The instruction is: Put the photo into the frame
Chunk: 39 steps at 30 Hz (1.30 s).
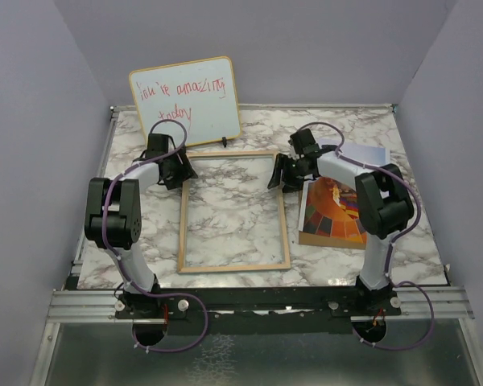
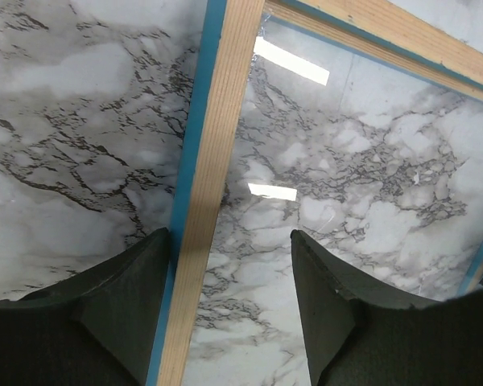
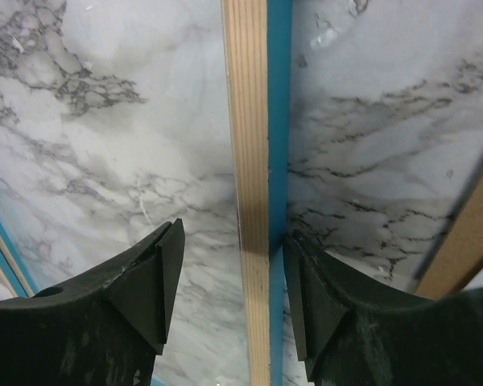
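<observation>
The frame (image 1: 234,266) lies flat on the marble table, light wood face up, with the marble showing through its clear pane. My left gripper (image 1: 177,170) is open astride the frame's left rail (image 2: 217,145) near the far corner. Its outer finger (image 2: 137,281) is against the blue edge, and the inner one hovers over the pane. My right gripper (image 1: 285,174) is open astride the right rail (image 3: 246,121). Its outer finger (image 3: 314,289) is at the blue edge, and a gap separates the other from the wood. The photo (image 1: 335,215) lies to the right of the frame, partly under the right arm.
A whiteboard (image 1: 185,100) with red handwriting leans against the back wall behind the frame. A brown strip (image 3: 465,237) shows at the right edge of the right wrist view. Grey walls close in the table on three sides.
</observation>
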Tool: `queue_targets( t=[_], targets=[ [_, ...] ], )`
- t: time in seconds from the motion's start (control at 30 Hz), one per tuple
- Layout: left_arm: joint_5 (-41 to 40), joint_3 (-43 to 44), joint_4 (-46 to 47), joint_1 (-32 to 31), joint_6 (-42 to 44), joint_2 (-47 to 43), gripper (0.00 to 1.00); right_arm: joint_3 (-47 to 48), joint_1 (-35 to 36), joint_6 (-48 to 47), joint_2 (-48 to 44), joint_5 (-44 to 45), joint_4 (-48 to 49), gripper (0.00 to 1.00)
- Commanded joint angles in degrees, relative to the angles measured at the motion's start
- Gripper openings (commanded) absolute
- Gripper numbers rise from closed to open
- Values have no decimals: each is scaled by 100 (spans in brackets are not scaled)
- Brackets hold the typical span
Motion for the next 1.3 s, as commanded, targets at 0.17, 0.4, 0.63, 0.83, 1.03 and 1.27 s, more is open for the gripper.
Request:
queue_targets(
  t=[0.17, 0.4, 0.63, 0.83, 1.03, 1.27],
  targets=[
    [162, -581, -98, -521, -359, -507, 63, -646, -187, 147, -758, -26, 152, 58],
    [-484, -711, -111, -576, -637, -903, 79, -710, -521, 206, -705, 268, -163, 59],
    [-768, -761, -402, -568, -811, -1031, 84, -762, -576, 157, -675, 83, -250, 61],
    [-495, -853, -691, -559, -668, -974, 71, -731, -571, 195, -579, -445, -116, 61],
    [188, -795, -728, -560, -549, -523, 60, -473, -569, 87, -228, -910, -71, 64],
    [807, -430, -782, -565, -459, -247, 47, -555, -571, 58, -88, -1878, 295, 68]
  ],
)
